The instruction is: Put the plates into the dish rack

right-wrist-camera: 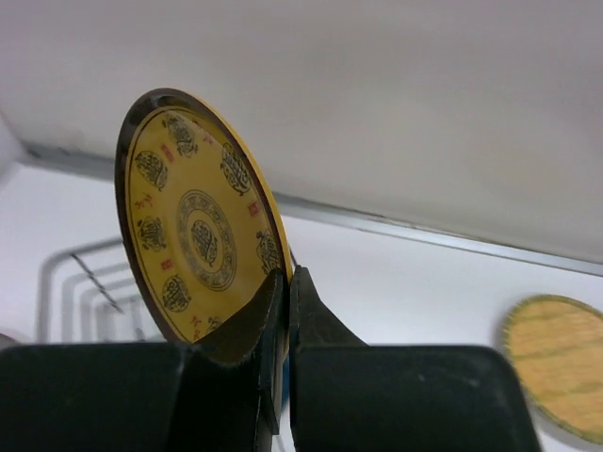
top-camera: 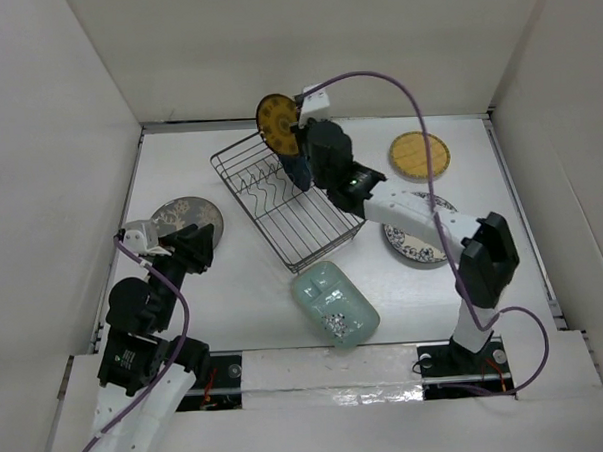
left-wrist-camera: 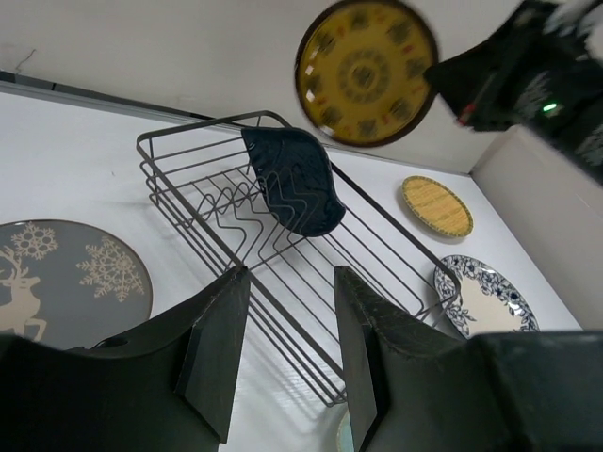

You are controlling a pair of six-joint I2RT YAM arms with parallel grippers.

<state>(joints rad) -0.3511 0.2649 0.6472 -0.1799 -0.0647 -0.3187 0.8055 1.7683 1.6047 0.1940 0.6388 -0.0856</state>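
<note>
My right gripper (top-camera: 300, 136) (right-wrist-camera: 287, 275) is shut on the lower edge of a yellow round plate (top-camera: 277, 124) (right-wrist-camera: 198, 235) (left-wrist-camera: 366, 71), held upright above the far end of the wire dish rack (top-camera: 301, 221) (left-wrist-camera: 203, 123). A dark blue leaf-shaped plate (top-camera: 297, 171) (left-wrist-camera: 294, 179) stands in the rack. My left gripper (top-camera: 200, 240) (left-wrist-camera: 290, 273) is open and empty beside the grey floral plate (top-camera: 186, 219) (left-wrist-camera: 57, 282), left of the rack. The second yellow plate (top-camera: 420, 157) (right-wrist-camera: 556, 363), the black-and-white plate (top-camera: 417, 243) (left-wrist-camera: 485, 297) and the pale green glass dish (top-camera: 334, 303) lie on the table.
White walls enclose the table at the back and on both sides. The right arm reaches over the black-and-white plate and the rack's right side. The green dish lies just in front of the rack's near corner.
</note>
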